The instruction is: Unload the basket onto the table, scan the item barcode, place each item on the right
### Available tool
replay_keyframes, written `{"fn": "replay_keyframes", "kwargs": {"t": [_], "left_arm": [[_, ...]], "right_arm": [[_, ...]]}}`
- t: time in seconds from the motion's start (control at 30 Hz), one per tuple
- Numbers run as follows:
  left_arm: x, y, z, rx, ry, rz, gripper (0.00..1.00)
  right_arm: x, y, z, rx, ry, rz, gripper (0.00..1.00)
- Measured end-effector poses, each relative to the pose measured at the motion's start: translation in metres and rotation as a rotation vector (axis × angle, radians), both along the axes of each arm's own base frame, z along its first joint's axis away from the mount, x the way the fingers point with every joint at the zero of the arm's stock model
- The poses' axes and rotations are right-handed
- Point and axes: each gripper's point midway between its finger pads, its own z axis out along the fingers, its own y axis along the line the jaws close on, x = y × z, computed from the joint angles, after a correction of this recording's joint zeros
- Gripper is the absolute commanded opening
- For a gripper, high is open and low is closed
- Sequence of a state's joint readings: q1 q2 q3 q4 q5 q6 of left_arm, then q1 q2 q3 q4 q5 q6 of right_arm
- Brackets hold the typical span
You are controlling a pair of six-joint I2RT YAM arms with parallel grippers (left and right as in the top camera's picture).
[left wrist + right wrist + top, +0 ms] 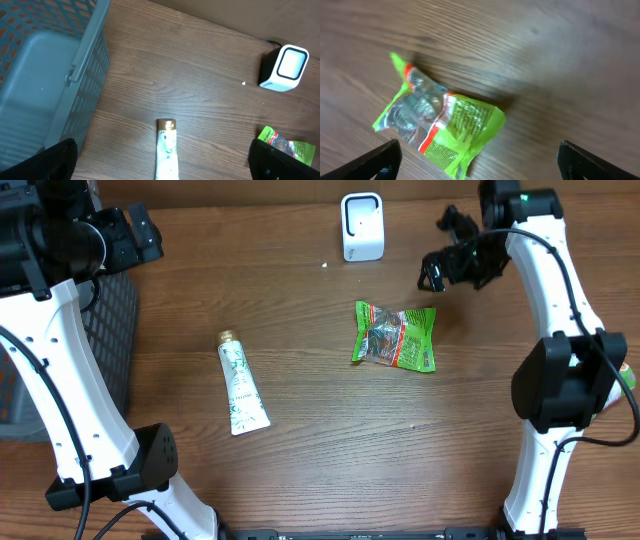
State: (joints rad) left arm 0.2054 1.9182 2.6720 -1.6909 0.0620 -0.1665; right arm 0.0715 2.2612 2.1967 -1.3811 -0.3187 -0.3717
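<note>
Right gripper [480, 161] gapes near packet [440, 125] on wooden table [560, 65].

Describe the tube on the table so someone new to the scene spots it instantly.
Start at the grey mesh basket at the table's left edge; the tube lies just right of it on bare wood. Unlike the crumpled green packet further right, it is long and narrow, white with green print and a gold cap.

Even, soft light (right wrist view motion-blurred)
</note>
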Motion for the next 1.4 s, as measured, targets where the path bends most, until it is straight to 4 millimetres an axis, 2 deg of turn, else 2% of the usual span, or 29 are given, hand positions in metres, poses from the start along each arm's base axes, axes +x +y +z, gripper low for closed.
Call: {"fn": "replay_keyframes", "kwargs": {"t": [0.07, 0.17, 0.33, 0.57, 0.77, 0.87, 0.9, 0.97, 1.03, 1.07, 1.4], "left_arm": [[0.000, 0.000, 0.000, 0.000, 0.000, 0.000, 1.00], [0.000, 0.000, 0.000, 0.000, 0.000, 0.000, 1.00], [0.000, 0.000, 0.000, 0.000, 0.000, 0.000, 1.00], [0.000, 0.000, 0.000, 0.000, 0.000, 0.000, 1.00], [0.000, 0.000, 0.000, 0.000, 0.000, 0.000, 1.00], [0.000, 0.000, 0.000, 0.000, 0.000, 0.000, 1.00], [0.000, 0.000, 0.000, 0.000, 0.000, 0.000, 1.00], [0.000, 0.000, 0.000, 0.000, 0.000, 0.000, 1.00], [0.000, 0.000, 0.000, 0.000, 0.000, 0.000, 1.00], [0.000, 0.000, 0.000, 0.000, 0.000, 0.000, 1.00], [0.000, 0.000, 0.000, 0.000, 0.000, 0.000, 1.00]], "right_arm": [[-0.004, 0.012, 0.006, -0.015, -0.033, 0.092, 1.00], [-0.012, 0.037, -0.002, -0.024, -0.049, 0.230, 1.00], [-0.033, 0.066, -0.042, -0.042, -0.028, 0.410, 1.00], [-0.035, 0.061, -0.091, -0.060, -0.049, 0.465, 1.00], [-0.035, 0.062, -0.112, -0.050, -0.070, 0.488, 0.98], [-0.038, 0.064, -0.117, -0.033, -0.060, 0.493, 0.72], [-0.041, 0.066, -0.118, -0.020, -0.051, 0.497, 0.53], [-0.049, 0.068, -0.119, 0.005, -0.026, 0.503, 0.23], [-0.057, 0.070, -0.117, 0.033, 0.009, 0.502, 0.08], [-0.061, 0.071, -0.116, 0.053, 0.027, 0.498, 0.04], [-0.075, 0.091, -0.107, 0.222, 0.093, 0.456, 0.04]]}}
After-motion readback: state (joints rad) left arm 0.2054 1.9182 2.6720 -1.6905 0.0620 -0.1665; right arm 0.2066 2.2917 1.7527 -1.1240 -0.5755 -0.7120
